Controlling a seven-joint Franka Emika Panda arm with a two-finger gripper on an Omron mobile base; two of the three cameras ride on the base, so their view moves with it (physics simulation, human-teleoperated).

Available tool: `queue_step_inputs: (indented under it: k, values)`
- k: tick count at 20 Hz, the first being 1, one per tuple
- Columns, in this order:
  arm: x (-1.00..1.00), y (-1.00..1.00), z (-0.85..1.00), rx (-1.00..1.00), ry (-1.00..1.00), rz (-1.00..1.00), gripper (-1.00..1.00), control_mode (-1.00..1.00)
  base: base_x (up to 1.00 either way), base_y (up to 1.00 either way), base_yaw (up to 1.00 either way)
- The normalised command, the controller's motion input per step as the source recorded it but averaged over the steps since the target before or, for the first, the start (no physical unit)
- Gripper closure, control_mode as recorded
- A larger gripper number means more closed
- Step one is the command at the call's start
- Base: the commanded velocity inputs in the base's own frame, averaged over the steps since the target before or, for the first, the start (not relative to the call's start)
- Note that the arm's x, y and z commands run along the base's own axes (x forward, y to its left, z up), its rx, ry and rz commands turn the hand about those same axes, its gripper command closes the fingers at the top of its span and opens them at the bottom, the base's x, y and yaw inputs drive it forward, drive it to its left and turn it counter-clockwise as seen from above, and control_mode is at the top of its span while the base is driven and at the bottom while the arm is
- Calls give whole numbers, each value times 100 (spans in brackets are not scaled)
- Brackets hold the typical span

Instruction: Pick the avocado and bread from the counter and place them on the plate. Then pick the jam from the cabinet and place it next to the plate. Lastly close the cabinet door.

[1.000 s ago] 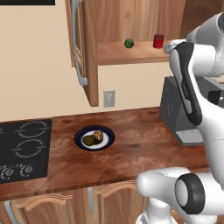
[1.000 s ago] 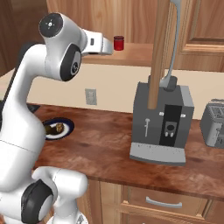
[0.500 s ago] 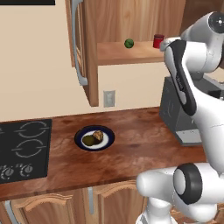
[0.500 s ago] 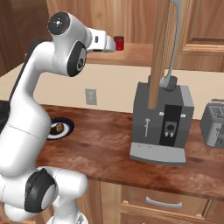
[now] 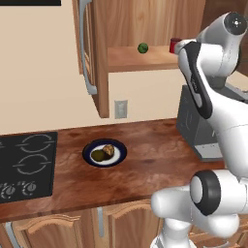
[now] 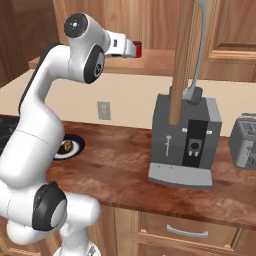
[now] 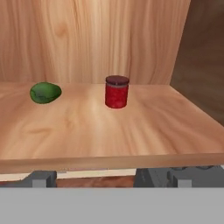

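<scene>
Avocado [image 5: 99, 155] and bread [image 5: 109, 150] on plate [image 5: 88, 153] — done. Jam [image 7: 117, 91] on cabinet [image 7: 109, 127] shelf; gripper [image 6: 133, 48] wide open, empty — pick, placement, door closing remain.

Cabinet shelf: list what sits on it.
On the cabinet shelf stand the red jam jar, upright, and a green ball apart from it. The shelf's far right is hidden behind the arm in the left base view.

Jam [image 5: 175, 45] half behind the arm in left base view; plate [image 6: 76, 146] in full view there.
</scene>
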Motion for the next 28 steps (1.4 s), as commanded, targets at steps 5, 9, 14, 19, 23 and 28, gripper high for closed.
queue_step_inputs:
  k: [5,9,14,19,23,28]
  values:
    - [32,-6,0,1,0,0,-100,-100,0,0,0]
    - [33,-5,0,1,0,0,-100,-100,0,0,0]
    - [33,-5,0,1,0,0,-100,-100,0,0,0]
    - [31,-5,0,1,0,0,-100,-100,0,0,0]
    - [30,-4,0,0,0,0,-100,-100,0,0,0]
    - [30,-4,-4,0,0,0,-100,-100,0,0,0]
